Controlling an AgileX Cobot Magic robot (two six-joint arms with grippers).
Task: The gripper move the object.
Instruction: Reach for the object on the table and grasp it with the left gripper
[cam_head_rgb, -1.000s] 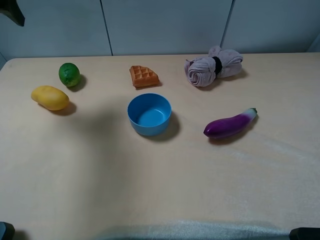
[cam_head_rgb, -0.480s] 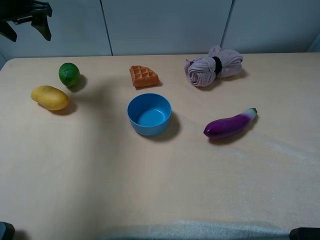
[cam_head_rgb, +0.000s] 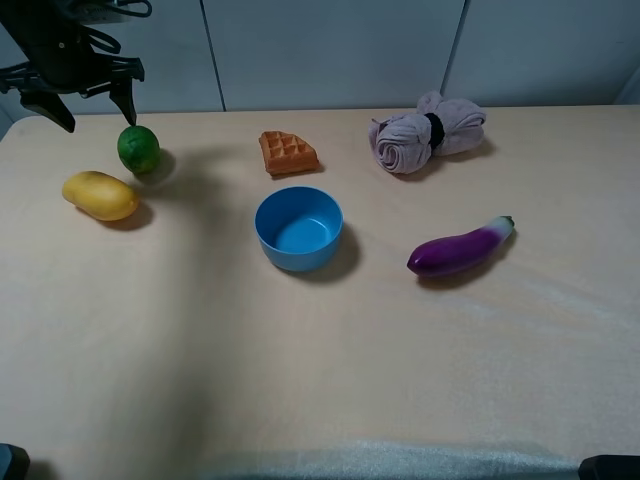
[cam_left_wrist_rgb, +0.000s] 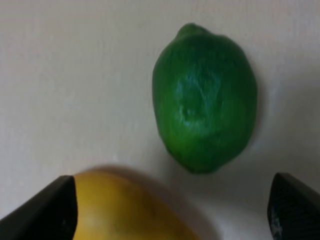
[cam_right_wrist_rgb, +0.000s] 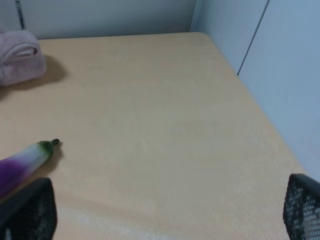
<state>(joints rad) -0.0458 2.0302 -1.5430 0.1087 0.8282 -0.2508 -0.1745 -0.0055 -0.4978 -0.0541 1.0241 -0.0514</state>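
In the last second the left gripper (cam_head_rgb: 97, 116) has swung in from the far-left corner of the scene, where only a sliver of it showed, and now hangs over the far-left part of the worktop (cam_head_rgb: 300, 350). Its jaws are spread wide and hold nothing. The lime (cam_head_rgb: 138, 148) has not moved. It lies on the worktop at far left, with the mango (cam_head_rgb: 100, 195) just beside it on the near-left side.

In the high view the right-hand finger sits right over the top of the lime and the other finger hangs well to the left, so the jaws look a little off-centre. The left wrist view shows the lime (cam_left_wrist_rgb: 205, 97) between the two finger tips. Part of the mango (cam_left_wrist_rgb: 125, 210) also lies inside that span, next to one finger.

This looks like the end of the approach, with the grasp not yet begun. The next move probably needs a small shift to centre on the lime, then a descent. The main risk is the mango, since the finger on that side could nudge or catch it on closing.

The right gripper (cam_right_wrist_rgb: 170, 212) is parked at the near-right edge, jaws wide apart and empty.
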